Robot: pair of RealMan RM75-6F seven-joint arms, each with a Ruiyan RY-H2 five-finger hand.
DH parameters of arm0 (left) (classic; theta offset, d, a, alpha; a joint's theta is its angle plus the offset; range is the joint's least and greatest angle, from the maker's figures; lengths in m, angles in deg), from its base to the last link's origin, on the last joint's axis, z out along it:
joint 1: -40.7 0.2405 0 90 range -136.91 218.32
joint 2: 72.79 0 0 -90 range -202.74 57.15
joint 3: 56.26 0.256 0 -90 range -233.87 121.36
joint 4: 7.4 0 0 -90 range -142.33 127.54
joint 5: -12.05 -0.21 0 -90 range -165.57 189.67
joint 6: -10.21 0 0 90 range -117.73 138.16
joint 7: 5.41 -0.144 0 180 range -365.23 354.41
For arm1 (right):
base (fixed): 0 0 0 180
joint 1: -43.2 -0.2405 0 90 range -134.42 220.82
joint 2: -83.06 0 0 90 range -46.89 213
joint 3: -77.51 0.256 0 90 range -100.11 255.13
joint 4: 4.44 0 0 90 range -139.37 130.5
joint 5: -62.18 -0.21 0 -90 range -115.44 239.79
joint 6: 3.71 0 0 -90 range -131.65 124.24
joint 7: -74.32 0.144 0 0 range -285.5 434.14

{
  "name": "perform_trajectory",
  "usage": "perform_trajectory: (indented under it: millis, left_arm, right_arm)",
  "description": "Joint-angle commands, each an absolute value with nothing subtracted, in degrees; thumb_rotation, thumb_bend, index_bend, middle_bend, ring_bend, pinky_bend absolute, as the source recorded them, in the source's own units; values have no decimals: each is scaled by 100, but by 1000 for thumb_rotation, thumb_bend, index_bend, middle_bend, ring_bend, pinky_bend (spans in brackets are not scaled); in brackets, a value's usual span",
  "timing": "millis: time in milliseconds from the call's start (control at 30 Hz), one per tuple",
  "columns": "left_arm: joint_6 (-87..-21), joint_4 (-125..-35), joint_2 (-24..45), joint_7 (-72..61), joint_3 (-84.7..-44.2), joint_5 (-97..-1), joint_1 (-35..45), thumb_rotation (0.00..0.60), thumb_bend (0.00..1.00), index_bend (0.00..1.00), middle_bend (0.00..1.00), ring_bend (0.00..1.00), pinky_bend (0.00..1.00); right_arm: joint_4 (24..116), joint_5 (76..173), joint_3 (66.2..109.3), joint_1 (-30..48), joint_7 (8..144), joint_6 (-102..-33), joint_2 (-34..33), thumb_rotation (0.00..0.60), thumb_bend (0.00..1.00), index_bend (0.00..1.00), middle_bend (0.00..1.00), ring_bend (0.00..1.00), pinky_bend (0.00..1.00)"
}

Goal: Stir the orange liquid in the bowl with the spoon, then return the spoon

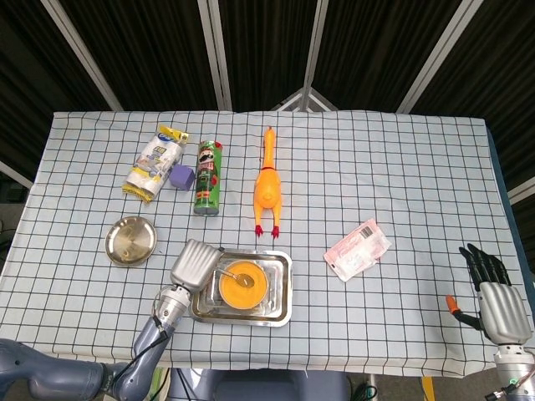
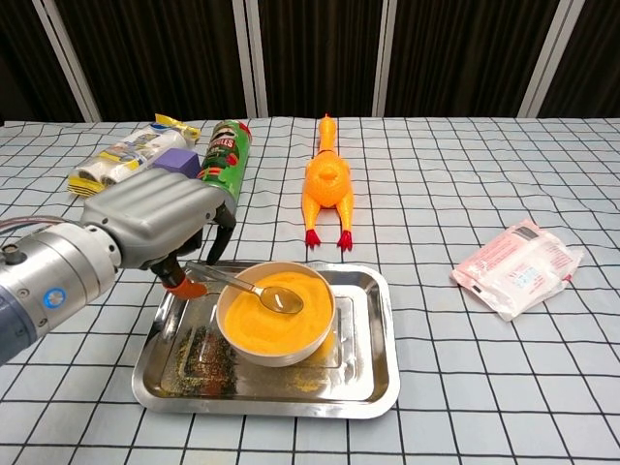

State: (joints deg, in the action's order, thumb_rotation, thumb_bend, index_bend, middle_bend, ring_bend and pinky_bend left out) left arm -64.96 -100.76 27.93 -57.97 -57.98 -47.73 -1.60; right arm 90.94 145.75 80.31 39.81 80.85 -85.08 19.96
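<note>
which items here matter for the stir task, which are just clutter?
Task items: spoon held by left hand, its tip in the bowl of orange liquid, which sits in the steel tray.

Clutter: rubber chicken, chips can, purple block, snack bag, pink packet, small metal dish. Right hand idle.

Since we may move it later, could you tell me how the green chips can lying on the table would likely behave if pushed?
The green chips can lies on its side, so a sideways push would probably roll it. It is likely stiff and light for its size. The purple block close beside it might stop a roll that way.
</note>
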Motion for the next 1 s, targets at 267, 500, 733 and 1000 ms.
perform_trajectory:
  millis: [267, 500, 733, 1000]
  left_arm:
    - [-6431, -9997, 2903, -5854, -5939, -4848, -116, 600, 317, 596, 1000, 996, 973]
    - [-6362, -9953, 2962, -5873, -5999, -4857, -82, 600, 383, 604, 1000, 995, 974]
    - [-6318, -9938, 2978, -5917, -6014, -4880, -42, 600, 425, 606, 1000, 995, 973]
    - [-6275, -9946, 2955, -5976, -6059, -4863, -10, 600, 427, 595, 1000, 994, 974]
  right_arm:
    - [9095, 14572, 8033, 3983, 8098, -8511, 1997, 600, 404, 0, 0, 0, 0]
    - [9097, 14569, 8032, 3985, 8097, -8510, 1995, 600, 405, 0, 0, 0, 0]
    - [9097, 14569, 8032, 3987, 8099, -8515, 1997, 600, 404, 0, 0, 0, 0]
    - [9099, 14572, 8030, 3987, 8092, -8513, 1995, 600, 404, 0, 0, 0, 0]
